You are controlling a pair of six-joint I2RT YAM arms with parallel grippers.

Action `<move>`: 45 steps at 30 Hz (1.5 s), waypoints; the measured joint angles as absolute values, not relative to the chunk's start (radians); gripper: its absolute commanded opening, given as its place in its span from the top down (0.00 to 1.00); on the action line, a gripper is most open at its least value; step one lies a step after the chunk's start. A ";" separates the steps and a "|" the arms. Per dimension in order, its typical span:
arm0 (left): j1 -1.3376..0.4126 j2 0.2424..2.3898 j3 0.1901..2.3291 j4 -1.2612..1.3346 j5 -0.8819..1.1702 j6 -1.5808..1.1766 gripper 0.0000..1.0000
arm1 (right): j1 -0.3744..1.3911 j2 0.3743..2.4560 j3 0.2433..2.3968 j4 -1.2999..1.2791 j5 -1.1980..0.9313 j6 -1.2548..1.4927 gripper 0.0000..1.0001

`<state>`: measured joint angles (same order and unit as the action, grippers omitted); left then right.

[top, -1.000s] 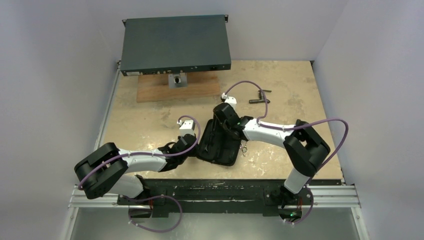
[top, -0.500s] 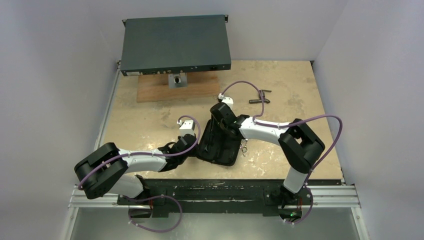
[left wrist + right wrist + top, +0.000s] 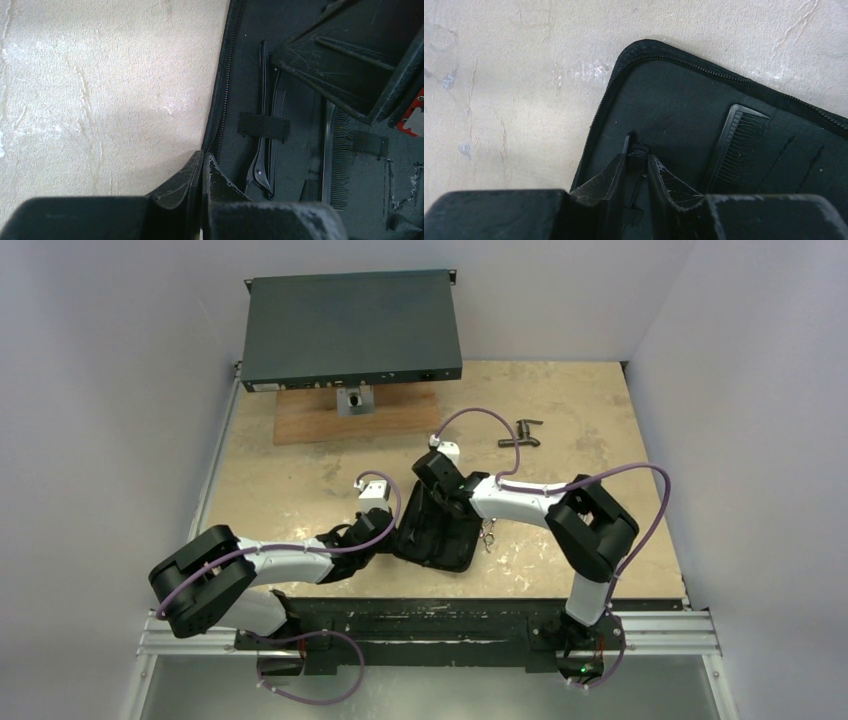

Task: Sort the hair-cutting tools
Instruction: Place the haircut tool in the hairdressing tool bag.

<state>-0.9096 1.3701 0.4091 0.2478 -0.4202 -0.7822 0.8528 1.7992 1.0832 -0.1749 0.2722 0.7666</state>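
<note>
Now: the left gripper (image 3: pixel 202 167) is pinched flat on the toothed zipper rim of the open black fabric case (image 3: pixel 674 100). The right gripper (image 3: pixel 638 164) is narrow and grips the thin black clip (image 3: pixel 639 149) near the case's rounded corner. The slim, fine-toothed comb (image 3: pixel 736 145) lies inside the case beside the clip. I see the small silver scissors (image 3: pixel 488 533) just outside the case.

Black comb (image 3: pixel 738 145) and thin black clip (image 3: pixel 264 125) flat inside open case (image 3: pixel 664 100), silver scissors (image 3: pixel 488 534) just beside it
</note>
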 measured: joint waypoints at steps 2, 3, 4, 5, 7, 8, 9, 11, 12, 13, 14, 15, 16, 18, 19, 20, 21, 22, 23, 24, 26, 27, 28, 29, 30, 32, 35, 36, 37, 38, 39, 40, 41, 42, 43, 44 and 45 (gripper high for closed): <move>-0.910 1.370 0.409 0.248 -0.420 -0.782 1.00 | 0.853 1.800 1.089 -0.184 0.274 0.768 0.83; -0.910 1.370 0.409 0.248 -0.420 -0.782 1.00 | 0.853 1.800 1.090 -0.188 0.274 0.770 0.85; -0.910 1.370 0.409 0.248 -0.420 -0.782 1.00 | 0.853 1.800 1.091 -0.190 0.275 0.772 0.87; -0.910 1.370 0.409 0.248 -0.420 -0.782 1.00 | 0.853 1.800 1.091 -0.191 0.276 0.776 0.88; -0.910 1.370 0.409 0.250 -0.420 -0.782 1.00 | 0.853 1.800 1.090 -0.192 0.275 0.783 0.93; -0.910 1.370 0.409 0.250 -0.420 -0.782 1.00 | 0.853 1.800 1.090 -0.191 0.275 0.784 0.95; -0.910 1.370 0.409 0.251 -0.420 -0.783 1.00 | 0.853 1.799 1.088 -0.189 0.276 0.785 0.97; -0.910 1.370 0.409 0.251 -0.420 -0.783 1.00 | 0.853 1.797 1.080 -0.179 0.275 0.786 1.00; -0.910 1.370 0.409 0.251 -0.420 -0.782 1.00 | 0.853 1.792 1.071 -0.167 0.275 0.786 1.00; -0.910 1.370 0.409 0.251 -0.419 -0.782 1.00 | 0.853 1.788 1.063 -0.160 0.275 0.786 1.00; -0.910 1.370 0.409 0.252 -0.419 -0.783 1.00 | 0.853 1.784 1.056 -0.152 0.274 0.786 1.00; -0.910 1.370 0.409 0.253 -0.419 -0.783 1.00 | 0.853 1.778 1.044 -0.140 0.273 0.786 1.00; -0.910 1.370 0.409 0.255 -0.419 -0.783 1.00 | 0.853 1.772 1.032 -0.127 0.272 0.786 1.00; -0.910 1.370 0.409 0.255 -0.418 -0.783 1.00 | 0.852 1.750 0.994 -0.087 0.270 0.787 1.00; -0.910 1.370 0.409 0.257 -0.416 -0.783 1.00 | 0.852 1.738 0.976 -0.070 0.269 0.788 1.00; -0.910 1.370 0.409 0.258 -0.414 -0.783 1.00 | 0.850 1.724 0.951 -0.042 0.267 0.788 1.00; -0.910 1.370 0.409 0.260 -0.411 -0.783 1.00 | 0.849 1.711 0.926 -0.019 0.265 0.789 1.00; -0.910 1.371 0.409 0.262 -0.408 -0.783 1.00 | 0.846 1.697 0.897 0.011 0.254 0.789 1.00; -0.910 1.373 0.409 0.265 -0.405 -0.783 1.00 | 0.842 1.687 0.876 0.035 0.245 0.790 1.00; -0.910 1.375 0.409 0.268 -0.403 -0.783 1.00 | 0.836 1.671 0.840 0.076 0.231 0.791 1.00; -0.910 1.379 0.409 0.275 -0.397 -0.783 1.00 | 0.823 1.649 0.790 0.136 0.204 0.793 1.00; -0.910 1.380 0.409 0.277 -0.395 -0.783 1.00 | 0.815 1.640 0.765 0.168 0.186 0.793 1.00; -0.910 1.381 0.409 0.280 -0.394 -0.783 1.00 | 0.807 1.635 0.744 0.201 0.171 0.793 1.00; -0.910 1.382 0.409 0.281 -0.393 -0.783 1.00 | 0.799 1.631 0.724 0.233 0.158 0.794 1.00; -0.910 1.382 0.408 0.282 -0.393 -0.783 1.00 | 0.794 1.629 0.710 0.256 0.148 0.796 1.00; -0.910 1.382 0.407 0.283 -0.393 -0.783 1.00 | 0.780 1.627 0.678 0.316 0.120 0.796 1.00; -0.910 1.382 0.407 0.284 -0.392 -0.783 1.00 | 0.757 1.623 0.617 0.423 0.078 0.803 1.00; -0.910 1.382 0.407 0.284 -0.392 -0.783 1.00 | 0.751 1.621 0.603 0.445 0.071 0.805 1.00; -0.910 1.382 0.407 0.284 -0.392 -0.784 1.00 | 0.746 1.620 0.587 0.471 0.062 0.807 1.00; -0.910 1.382 0.407 0.286 -0.390 -0.785 1.00 | 0.743 1.618 0.574 0.491 0.058 0.809 1.00; -0.910 1.382 0.407 0.288 -0.388 -0.786 1.00 | 0.739 1.615 0.559 0.511 0.056 0.812 1.00; -0.910 1.382 0.407 0.290 -0.387 -0.786 1.00 | 0.738 1.613 0.553 0.520 0.056 0.812 1.00; -0.910 1.382 0.406 0.292 -0.385 -0.786 1.00 | 0.736 1.611 0.546 0.530 0.056 0.813 1.00; -0.910 1.382 0.405 0.294 -0.385 -0.786 1.00 | 0.736 1.607 0.539 0.537 0.057 0.813 1.00; -0.910 1.382 0.405 0.296 -0.384 -0.786 1.00 | 0.736 1.602 0.533 0.539 0.060 0.813 1.00; -0.910 1.382 0.404 0.299 -0.384 -0.786 1.00 | 0.736 1.597 0.530 0.538 0.061 0.812 1.00; -0.910 1.382 0.403 0.297 -0.385 -0.786 1.00 | 0.734 1.594 0.529 0.536 0.062 0.810 0.98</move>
<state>-0.9096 1.3819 0.4030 0.2974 -0.3851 -0.7860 0.7341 1.5944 0.5285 0.5362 0.0624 0.8104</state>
